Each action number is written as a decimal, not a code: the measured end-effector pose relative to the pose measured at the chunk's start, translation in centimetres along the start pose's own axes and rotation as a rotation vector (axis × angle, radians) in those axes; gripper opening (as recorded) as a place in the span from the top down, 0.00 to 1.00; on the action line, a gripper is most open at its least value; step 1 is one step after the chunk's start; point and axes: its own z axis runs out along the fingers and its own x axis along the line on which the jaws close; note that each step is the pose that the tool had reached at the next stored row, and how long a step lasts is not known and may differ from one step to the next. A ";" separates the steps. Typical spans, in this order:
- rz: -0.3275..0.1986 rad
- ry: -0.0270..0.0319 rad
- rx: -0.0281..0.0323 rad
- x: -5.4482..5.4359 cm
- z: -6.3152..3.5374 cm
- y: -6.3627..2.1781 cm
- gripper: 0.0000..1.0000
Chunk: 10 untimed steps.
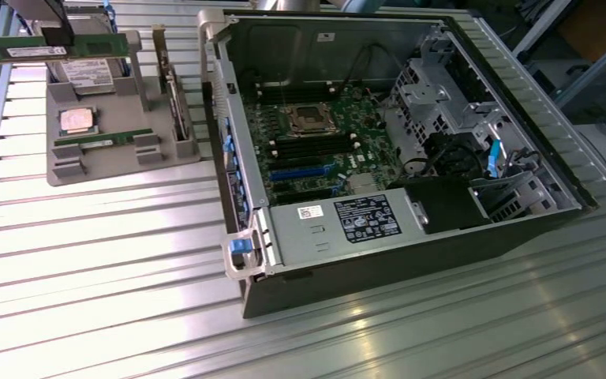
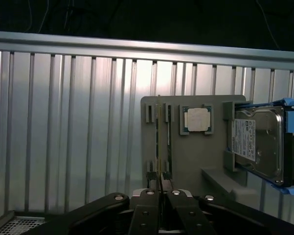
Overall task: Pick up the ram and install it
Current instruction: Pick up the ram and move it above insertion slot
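The tool (image 1: 54, 41) is closed narrow on the ram (image 1: 10, 49) and grips it near its middle. The green stick hangs in the air, level, with its white label showing, above the far edge of the grey tray (image 1: 124, 162). This tray sits near the far corner of the bench (image 1: 92, 260), on the exterior view's left. In the tray lie the second ram (image 1: 108, 143), a silver processor (image 1: 76, 121) and a hard drive (image 1: 87, 71). The open computer case (image 1: 387, 268) stands just beside the tray, toward the exterior view's right. In the wrist view the fingers (image 2: 149, 196) pinch the ram's thin edge over the tray.
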 end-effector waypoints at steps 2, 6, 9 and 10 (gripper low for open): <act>0.000 -0.0001 0.0001 0.0 -0.55 0.03 0.88; 0.000 0.0000 -0.0007 0.0 -1.03 -0.04 0.88; 0.000 -0.0003 -0.0042 0.0 -1.04 -0.61 0.88; 0.000 -0.0004 -0.0064 0.0 -1.05 -1.01 0.88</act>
